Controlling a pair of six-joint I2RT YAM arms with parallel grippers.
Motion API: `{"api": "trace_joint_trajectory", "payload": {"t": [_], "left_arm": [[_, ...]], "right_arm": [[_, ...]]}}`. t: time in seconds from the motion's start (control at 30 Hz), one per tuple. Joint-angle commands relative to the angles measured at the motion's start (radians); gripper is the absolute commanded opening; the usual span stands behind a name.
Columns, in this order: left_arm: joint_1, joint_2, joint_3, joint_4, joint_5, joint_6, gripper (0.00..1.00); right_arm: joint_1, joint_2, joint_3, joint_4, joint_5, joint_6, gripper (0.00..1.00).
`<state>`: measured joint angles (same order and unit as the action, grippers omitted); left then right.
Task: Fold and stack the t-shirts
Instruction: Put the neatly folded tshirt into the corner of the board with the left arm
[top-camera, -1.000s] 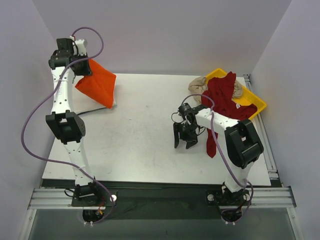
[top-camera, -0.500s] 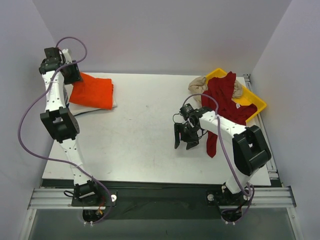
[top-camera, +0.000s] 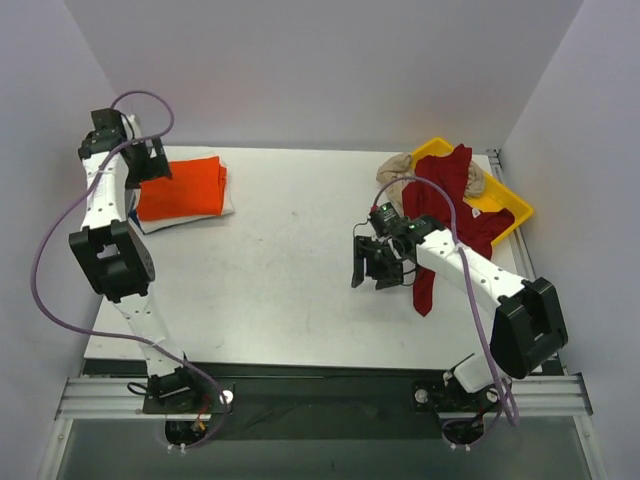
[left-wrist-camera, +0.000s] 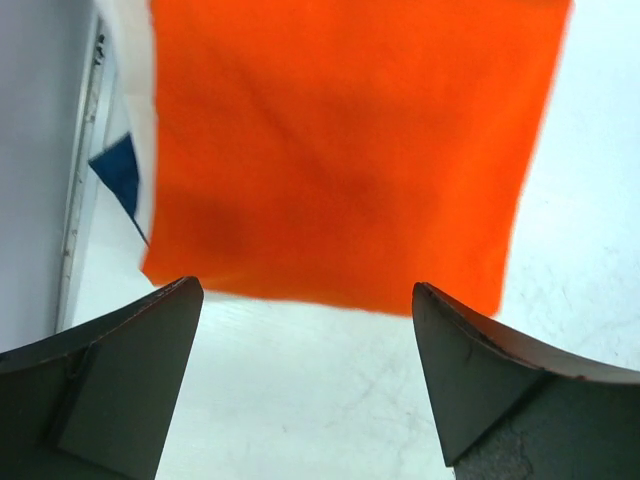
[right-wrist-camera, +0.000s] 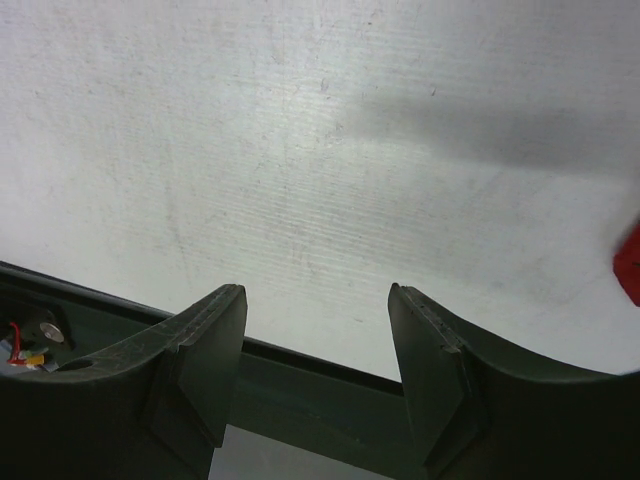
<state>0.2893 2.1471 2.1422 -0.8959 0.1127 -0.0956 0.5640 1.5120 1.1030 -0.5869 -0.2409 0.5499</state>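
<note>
Progress looks to be about halfway, judging by how the cloth lies: the orange t-shirt is folded into a flat rectangle at the far left of the surface; it rests on a white t-shirt, whose pale edge shows along its right and near sides, so the stack seems to have three layers, with a dark blue one under the white. In the left wrist view a small blue patch sticks out from under the white cloth.

The left gripper hovers over the stack's far left corner; its jaws are spread wide with nothing between them, and the orange cloth lies flat below, apart from the fingers.

Two garments are not yet folded: the dark red t-shirt sprawls over the yellow tray at the far right, with one part trailing down onto the surface; the beige t-shirt is bunched at the tray's far left corner, partly under the red one.

The right gripper hangs over bare surface just left of the trailing red cloth; its jaws are moderately open and empty, and only a sliver of red shows at the edge of the right wrist view.

The likely next step is to draw the dark red shirt out of the tray and spread it on the open middle; the beige one would follow, and both then need folding and carrying to the stack.
</note>
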Motion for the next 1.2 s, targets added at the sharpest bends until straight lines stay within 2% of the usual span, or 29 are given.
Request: {"api": "trace_joint_trajectory", "payload": {"t": [0.0,0.27,0.5,0.67,0.8,0.9,1.17], "left_arm": [[-0.077,-0.263,-0.141,0.118,-0.045,-0.009,0.97],[-0.332,-0.625,-0.640,0.279,-0.212,-0.062,0.97],[-0.616,-0.893,-0.937,0.367,-0.338,-0.170,0.97],[-0.824,-0.986,-1.061,0.390,-0.448,-0.280,0.97],[-0.944,-1.024,-1.125,0.413,-0.501,-0.328,0.97],[-0.987,-1.024,-1.150,0.416,-0.524,-0.354,0.97],[-0.990,-1.058,-1.183,0.442,-0.531,-0.359,0.97]], "right_arm": [[0.004,-0.082,0.014,-0.036,0.092,0.007,0.59],[0.005,-0.134,0.008,-0.011,0.236,-0.016,0.60],[0.005,-0.164,-0.023,0.050,0.321,-0.011,0.60],[0.004,-0.162,-0.029,0.070,0.350,-0.008,0.60],[0.002,-0.171,-0.043,0.085,0.382,-0.005,0.60],[0.004,-0.184,-0.055,0.093,0.411,0.002,0.60],[0.001,-0.199,-0.078,0.104,0.445,0.010,0.60]]}}
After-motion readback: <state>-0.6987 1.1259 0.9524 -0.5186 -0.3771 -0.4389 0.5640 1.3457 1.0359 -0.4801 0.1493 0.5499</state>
